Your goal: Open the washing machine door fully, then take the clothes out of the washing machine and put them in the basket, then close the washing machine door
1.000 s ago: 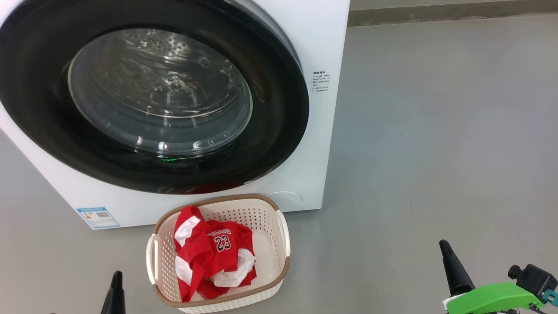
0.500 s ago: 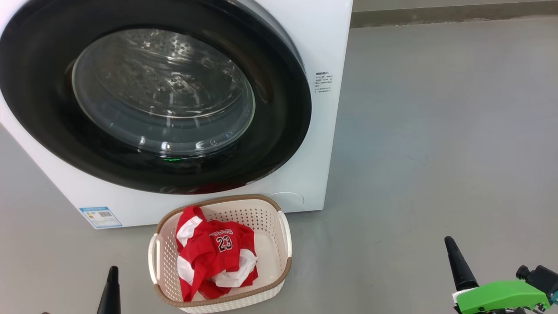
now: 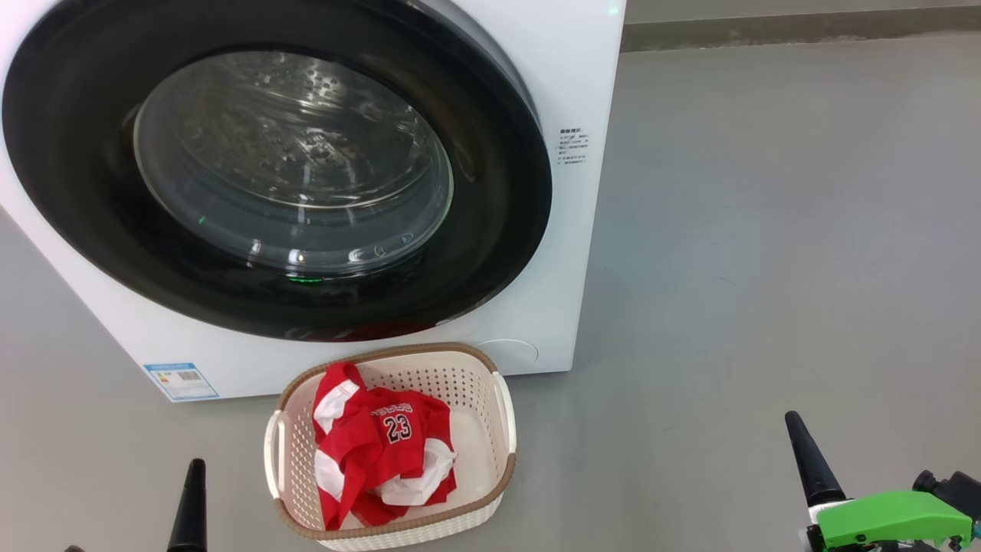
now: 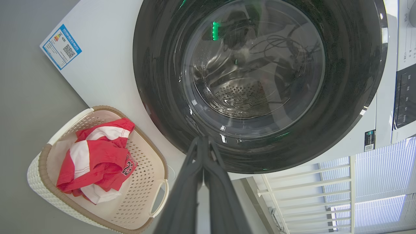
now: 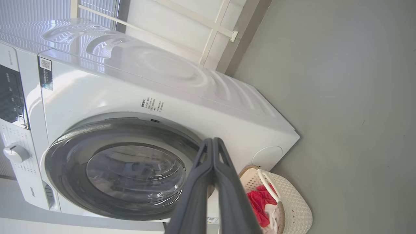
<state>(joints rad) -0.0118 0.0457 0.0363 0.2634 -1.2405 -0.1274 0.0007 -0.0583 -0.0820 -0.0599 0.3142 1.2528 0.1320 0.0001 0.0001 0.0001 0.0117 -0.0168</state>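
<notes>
Red jersey garments (image 3: 379,452), one numbered 23, lay bundled with a white piece in the cream perforated basket (image 3: 477,429). The basket stood just ahead and to the right of the left claw (image 3: 195,464), and well to the left of the right claw (image 3: 792,418). Both claws were pressed shut and held nothing. Past the basket, the washing machine door (image 3: 490,192) sat against the white washing machine (image 3: 582,69), seemingly closed, though whether it had latched could not be told. Through its glass only bare steel drum showed. Should a final push be needed, the left claw looked nearer, with the door straight ahead of it. The right claw stood off beyond the cabinet's right side, over grey floor (image 3: 766,230).
</notes>
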